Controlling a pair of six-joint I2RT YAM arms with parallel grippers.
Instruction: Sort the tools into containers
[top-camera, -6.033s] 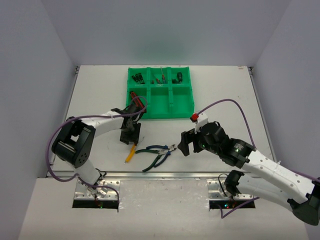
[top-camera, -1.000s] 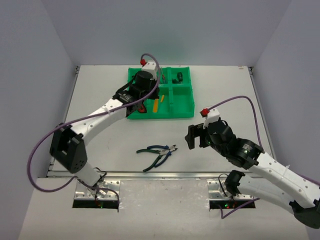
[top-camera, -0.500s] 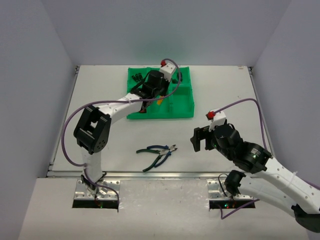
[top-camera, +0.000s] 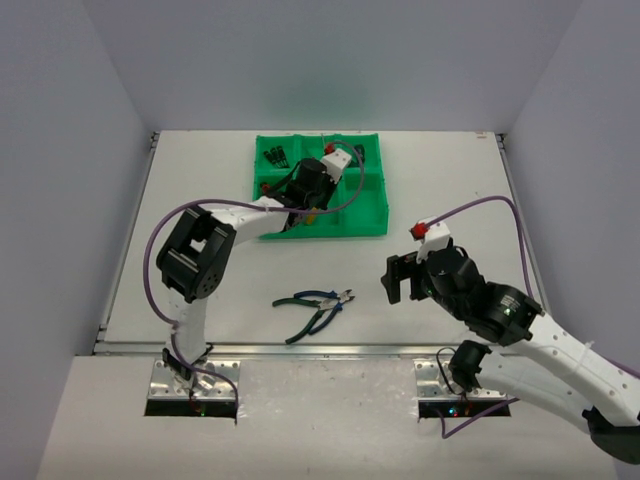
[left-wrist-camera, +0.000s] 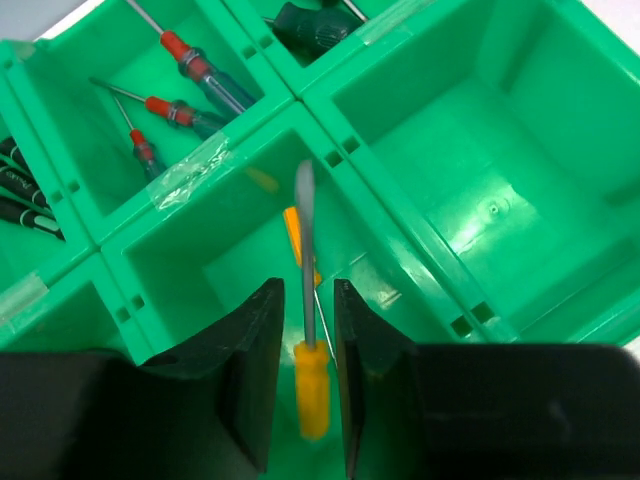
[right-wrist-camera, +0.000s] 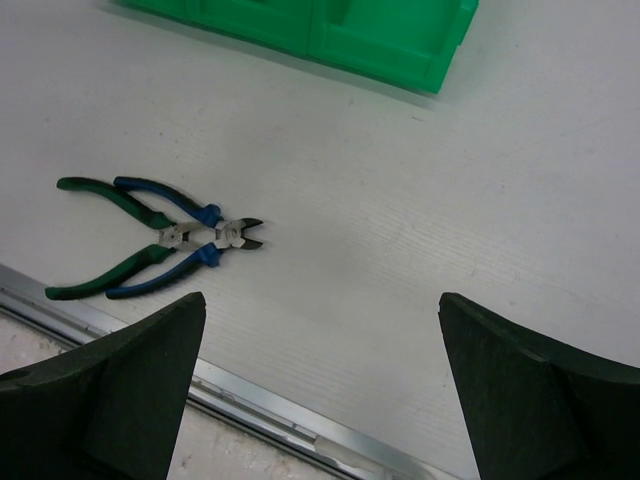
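White table (top-camera: 450, 180): R wrist cam shows pliers (right-wrist-camera: 200, 240), L cam screwdriver (left-wrist-camera: 312, 395).

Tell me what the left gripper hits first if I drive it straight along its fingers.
The left gripper would first meet the yellow-handled screwdriver sitting loose between its fingers, then probably the floor of the green tray's near middle compartment. Depth is hard to judge from the wrist view.

Left tool (left-wrist-camera: 307, 300) and right tool (right-wrist-camera: 320, 320) are showing black fingers (left-wrist-camera: 250, 385) — white shells (top-camera: 570, 350), black joints (top-camera: 185, 262) and purple cables (top-camera: 495, 200) are trailing behind them.
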